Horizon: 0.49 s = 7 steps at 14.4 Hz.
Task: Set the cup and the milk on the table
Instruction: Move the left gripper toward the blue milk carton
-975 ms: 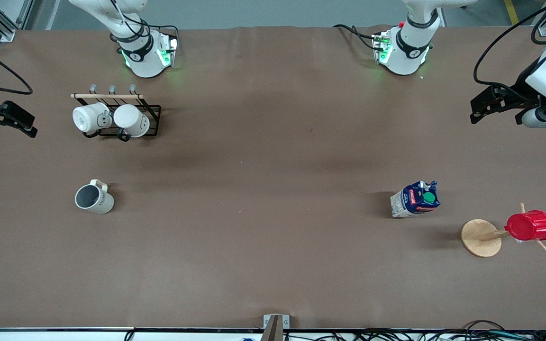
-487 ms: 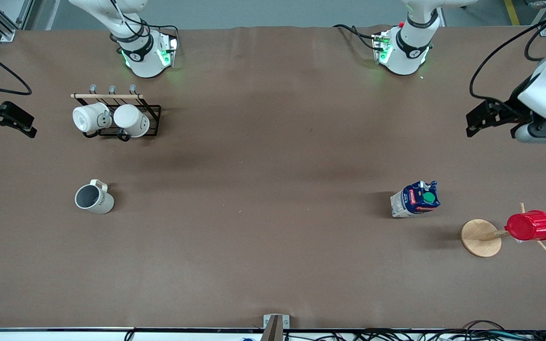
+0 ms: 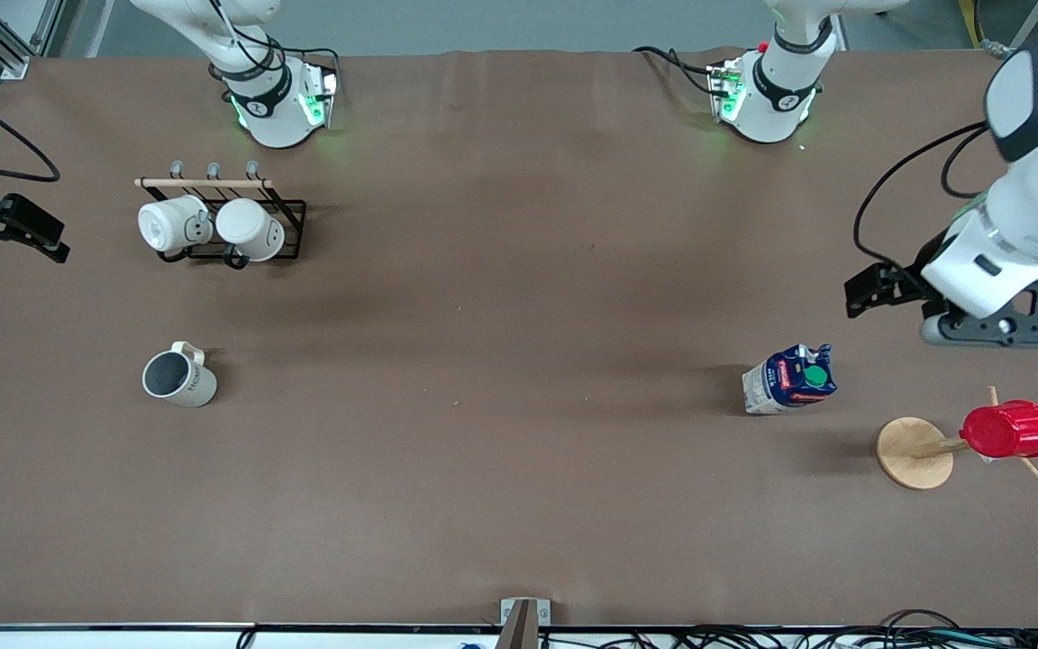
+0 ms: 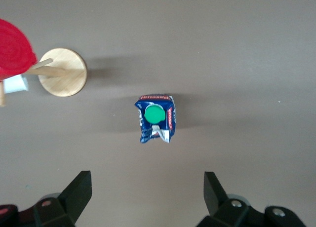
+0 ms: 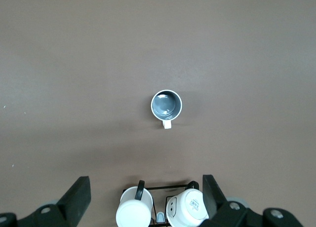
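The cup, cream-white with a grey inside and dark lettering, stands upright on the brown table toward the right arm's end. It also shows in the right wrist view. The milk, with its blue top and green cap, stands upright toward the left arm's end and shows in the left wrist view. My left gripper is open and empty. In the front view it hangs over the table beside the milk, apart from it. My right gripper is open and empty, high over the table.
A black wire rack with two white mugs stands near the right arm's base. A round wooden disc bears a peg stand with a red ribbed cup, close beside the milk. A metal bracket sits at the table's near edge.
My left arm has swung down the front view toward the milk and the peg stand. The right arm, the cup and the milk have not moved.
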Each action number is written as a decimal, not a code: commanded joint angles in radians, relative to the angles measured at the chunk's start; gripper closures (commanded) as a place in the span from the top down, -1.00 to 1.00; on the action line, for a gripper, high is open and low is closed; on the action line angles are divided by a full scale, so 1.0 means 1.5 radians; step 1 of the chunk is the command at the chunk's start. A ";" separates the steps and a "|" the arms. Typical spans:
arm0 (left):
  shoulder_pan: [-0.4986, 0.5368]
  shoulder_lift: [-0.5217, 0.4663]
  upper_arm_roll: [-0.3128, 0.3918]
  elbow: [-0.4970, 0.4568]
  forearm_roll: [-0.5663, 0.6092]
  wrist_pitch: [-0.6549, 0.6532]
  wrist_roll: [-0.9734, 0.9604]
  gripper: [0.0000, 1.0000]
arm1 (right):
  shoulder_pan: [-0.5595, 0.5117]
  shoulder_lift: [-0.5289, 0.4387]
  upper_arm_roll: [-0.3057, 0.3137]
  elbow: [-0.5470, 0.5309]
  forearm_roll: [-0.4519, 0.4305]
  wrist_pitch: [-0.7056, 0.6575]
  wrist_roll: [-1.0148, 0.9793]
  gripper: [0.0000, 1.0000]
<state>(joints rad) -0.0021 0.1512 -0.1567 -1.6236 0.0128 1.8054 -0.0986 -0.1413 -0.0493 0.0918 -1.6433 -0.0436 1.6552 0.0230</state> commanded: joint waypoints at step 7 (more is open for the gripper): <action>-0.007 0.064 -0.001 -0.049 0.023 0.060 -0.105 1.00 | -0.050 0.046 0.003 -0.036 0.019 0.061 -0.016 0.98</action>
<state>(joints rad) 0.0016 0.2349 -0.1528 -1.6959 0.0191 1.8833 -0.1902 -0.1688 -0.0127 0.0903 -1.6565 -0.0403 1.6891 0.0205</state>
